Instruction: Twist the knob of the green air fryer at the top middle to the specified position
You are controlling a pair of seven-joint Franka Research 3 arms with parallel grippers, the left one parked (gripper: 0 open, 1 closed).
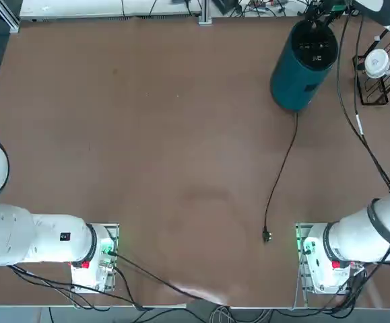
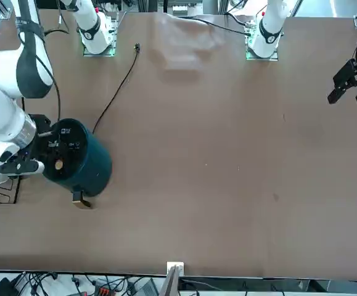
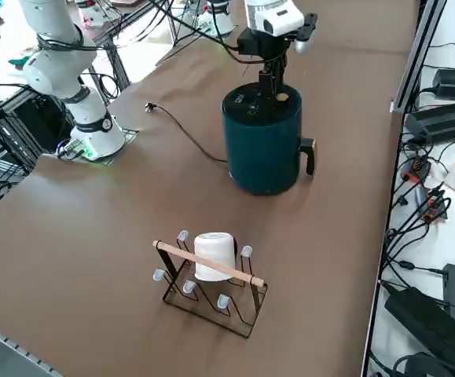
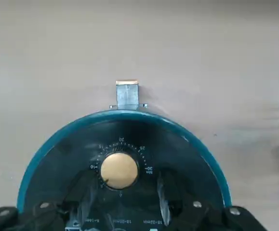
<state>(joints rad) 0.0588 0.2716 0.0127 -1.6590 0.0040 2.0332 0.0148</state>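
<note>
Right gripper spread above the air fryer's knob

The right gripper (image 4: 124, 195) hovered over the black control top (image 4: 144, 139) of the green air fryer (image 3: 262, 145), its two fingers apart; the gold knob (image 4: 119, 171) sat toward the handle side of that top, ungripped; the fryer stood upright near the wire rack (image 3: 211, 290) holding a white item (image 3: 214, 257)

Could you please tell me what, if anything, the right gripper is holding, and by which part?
Nothing is held: the right gripper has its fingers apart near the air fryer's gold knob, without gripping it.
</note>
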